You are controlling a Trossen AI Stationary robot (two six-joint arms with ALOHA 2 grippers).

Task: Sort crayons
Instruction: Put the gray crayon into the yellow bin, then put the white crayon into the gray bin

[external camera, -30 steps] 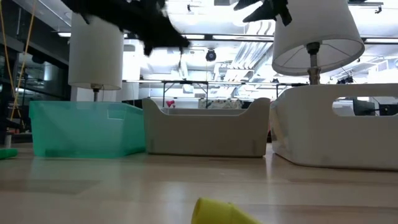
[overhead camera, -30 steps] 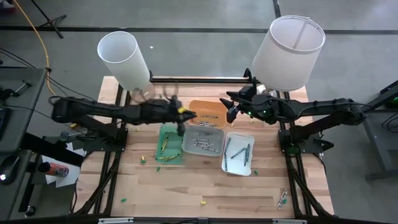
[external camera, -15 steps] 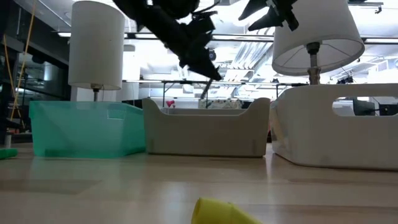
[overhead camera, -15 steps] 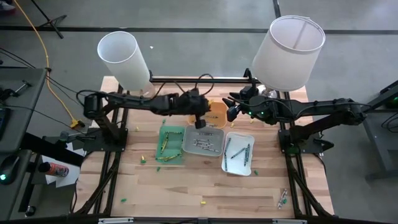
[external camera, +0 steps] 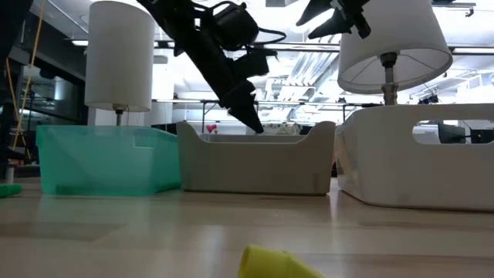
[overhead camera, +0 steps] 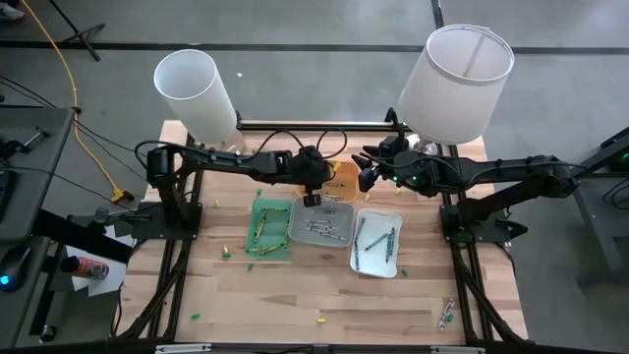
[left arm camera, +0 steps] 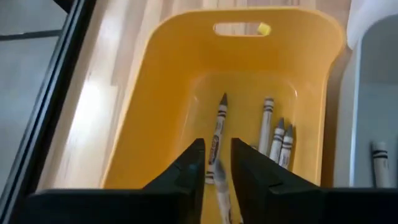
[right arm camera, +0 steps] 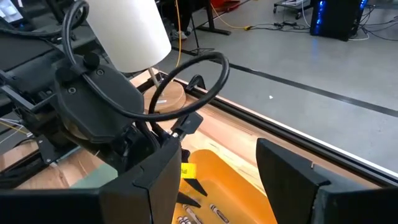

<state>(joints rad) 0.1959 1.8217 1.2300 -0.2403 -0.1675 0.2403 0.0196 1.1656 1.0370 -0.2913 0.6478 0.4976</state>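
Observation:
My left gripper [left arm camera: 217,165] hangs low over the orange tray [left arm camera: 155,112], its fingers pointing steeply down and a narrow gap apart. Through that gap a pale crayon [left arm camera: 218,127] shows in the tray, beside at least four other pale crayons [left arm camera: 277,140]. In the high view this gripper [overhead camera: 313,195] is at the edge between the orange tray [overhead camera: 341,177] and the grey tray [overhead camera: 319,224]. My right gripper [right arm camera: 217,180] waits open, high above the orange tray's far right [overhead camera: 366,175]. More crayons lie in the green tray [overhead camera: 267,226] and the white tray [overhead camera: 376,241].
Two lamps stand at the far corners [overhead camera: 197,93] [overhead camera: 457,79]. Loose crayons lie on the wood: green ones at the left [overhead camera: 228,254] [overhead camera: 195,317], a yellow one near the front edge [overhead camera: 319,319] and a small cluster at the front right [overhead camera: 447,313].
My left gripper has swung from above the green tray's far end toward the table's right, tipped its fingers steeply down and sunk, so that its tips now hang just behind the grey tray's far wall, over the orange tray. My right arm has kept still.

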